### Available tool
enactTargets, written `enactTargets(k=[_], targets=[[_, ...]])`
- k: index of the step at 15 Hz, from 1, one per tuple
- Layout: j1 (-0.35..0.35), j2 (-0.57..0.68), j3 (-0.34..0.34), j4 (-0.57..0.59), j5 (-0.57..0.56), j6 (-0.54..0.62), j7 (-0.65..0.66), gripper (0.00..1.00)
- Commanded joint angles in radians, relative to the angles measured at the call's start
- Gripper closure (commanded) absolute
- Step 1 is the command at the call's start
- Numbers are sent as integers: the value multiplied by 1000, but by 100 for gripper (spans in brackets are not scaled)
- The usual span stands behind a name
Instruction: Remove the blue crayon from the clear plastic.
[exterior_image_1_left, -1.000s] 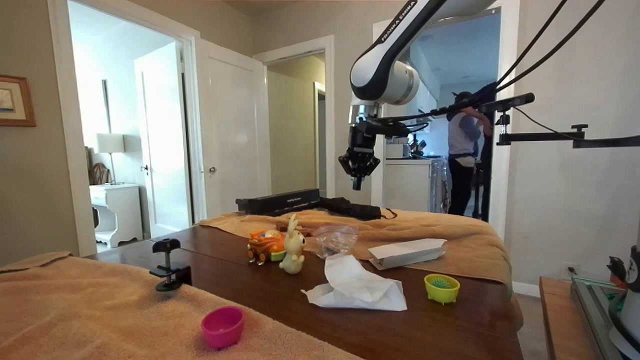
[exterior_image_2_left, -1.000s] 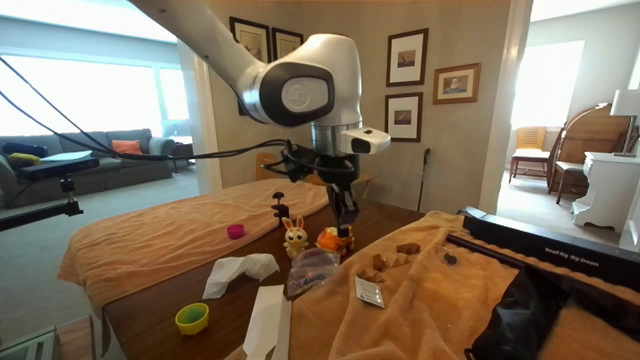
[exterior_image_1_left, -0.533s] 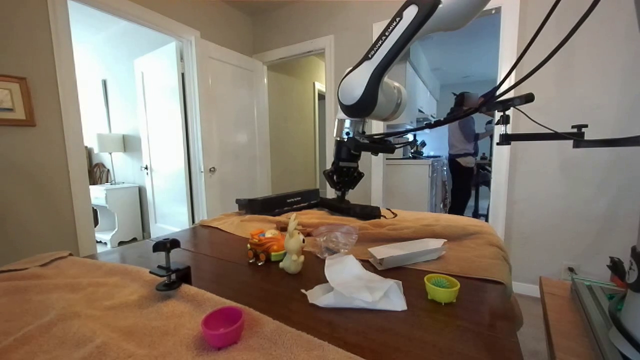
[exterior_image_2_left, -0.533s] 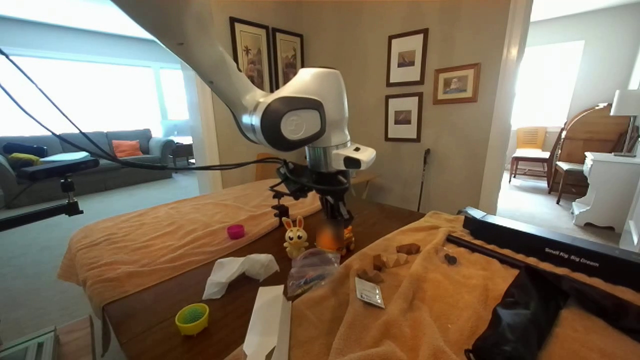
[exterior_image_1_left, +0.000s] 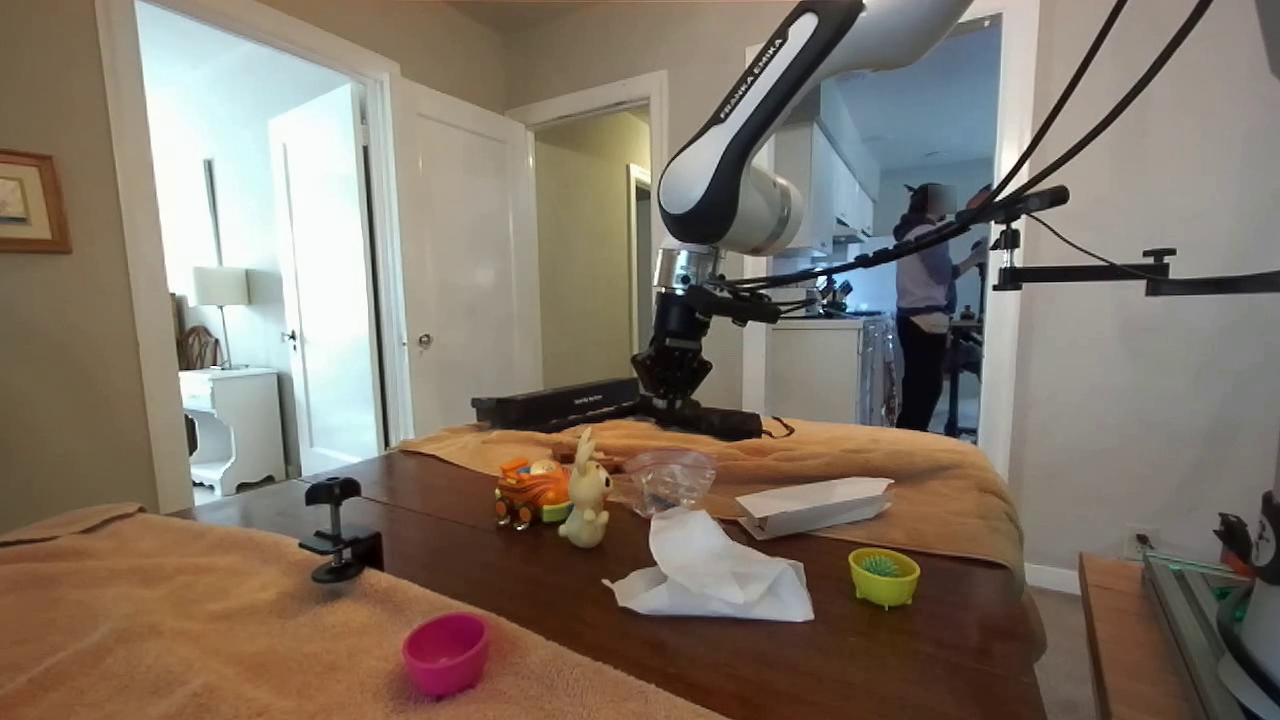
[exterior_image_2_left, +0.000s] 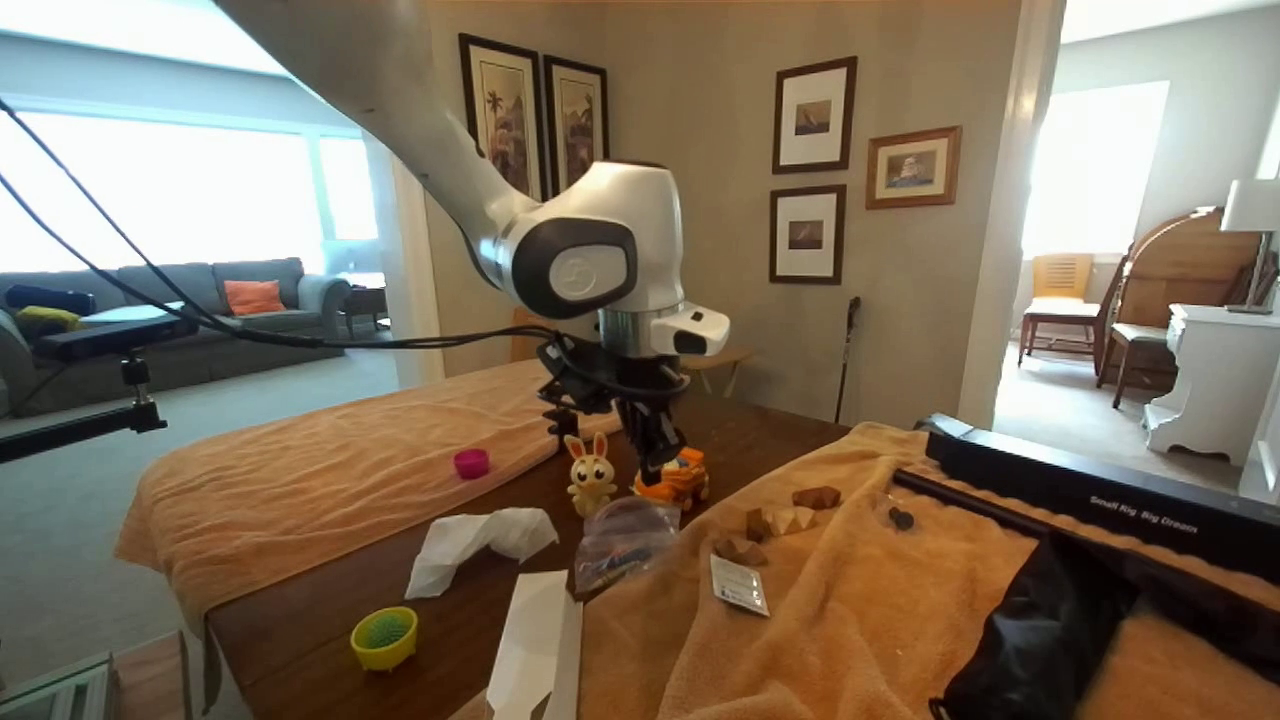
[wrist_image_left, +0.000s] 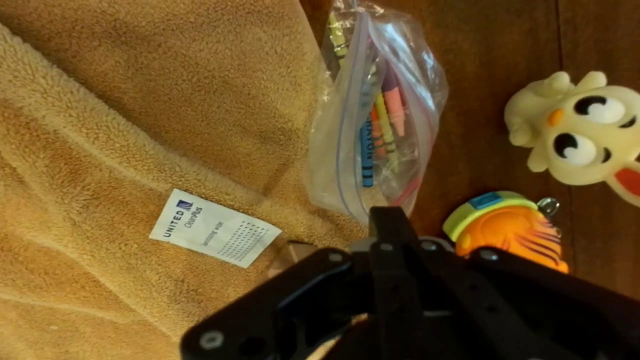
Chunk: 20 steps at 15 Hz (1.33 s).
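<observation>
The clear plastic bag lies partly on the towel and partly on the brown table. It also shows in both exterior views. Its mouth gapes a little in the wrist view. The blue crayon lies inside, along the left of an orange, a yellow and a pink-tipped crayon. My gripper is shut, its fingertips together with nothing seen between them. In the wrist view the fingertips overlap the near end of the bag. In an exterior view the gripper hangs above and behind the bag, in front of the orange toy.
A cream rabbit figure and an orange toy car stand beside the bag. A white wipe packet and brown blocks lie on the orange towel. A white box, white paper and a yellow-green cup are near.
The arm and gripper have come down and moved left in both exterior views, and the gripper has tilted slightly. The bag and the other objects have not moved.
</observation>
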Motion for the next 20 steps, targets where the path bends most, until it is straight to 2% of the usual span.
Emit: enactTargets(k=[1, 6, 20], targets=[[-1, 26, 20, 3, 54, 9, -75, 100], [6, 55, 11, 9, 9, -9, -62, 100], [0, 118, 18, 9, 9, 7, -116, 100]])
